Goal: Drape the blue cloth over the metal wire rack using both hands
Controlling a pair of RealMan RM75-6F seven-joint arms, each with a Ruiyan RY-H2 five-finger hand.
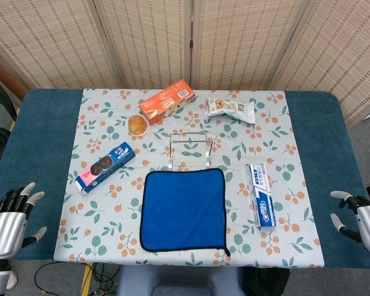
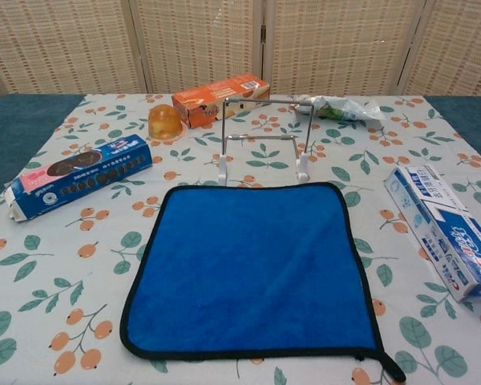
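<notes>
At the middle of the worktop's near edge, a square blue microfibre cloth with black trim [image 1: 184, 209] [image 2: 252, 269] lies spread flat on the floral tablecloth [image 1: 111, 216] [image 2: 56, 297], a small black loop tag trailing from its near right corner. Just beyond the cloth's far edge stands a small metal wire rack with white feet [image 1: 190, 148] [image 2: 263, 140], upright and bare, its feet close to the cloth's hem; whether they touch cannot be told.

Left of the cloth, a blue carton of chocolate sandwich biscuits [image 1: 105, 166] [image 2: 80, 176] lies on a slant toward the left edge. Right of the cloth, a white and blue toothpaste box [image 1: 261, 194] [image 2: 445, 233] lies lengthwise toward the near right corner. Toward the far edge sit a small round tub of orange jelly [image 1: 137, 125] [image 2: 165, 122], an orange rectangular snack box [image 1: 167, 102] [image 2: 220, 100] and, far right of the rack, a white and green snack packet [image 1: 231, 109] [image 2: 337, 108].

Seen from the head camera only, the left robot hand [image 1: 11, 219] hovers off the near left corner of the worktop [image 1: 43, 123] over its dark blue cover, fingers spread and holding nothing. The right robot hand [image 1: 361, 219] hangs at the near right corner, its fingers likewise apart and empty. Both are well clear of the cloth and rack.
</notes>
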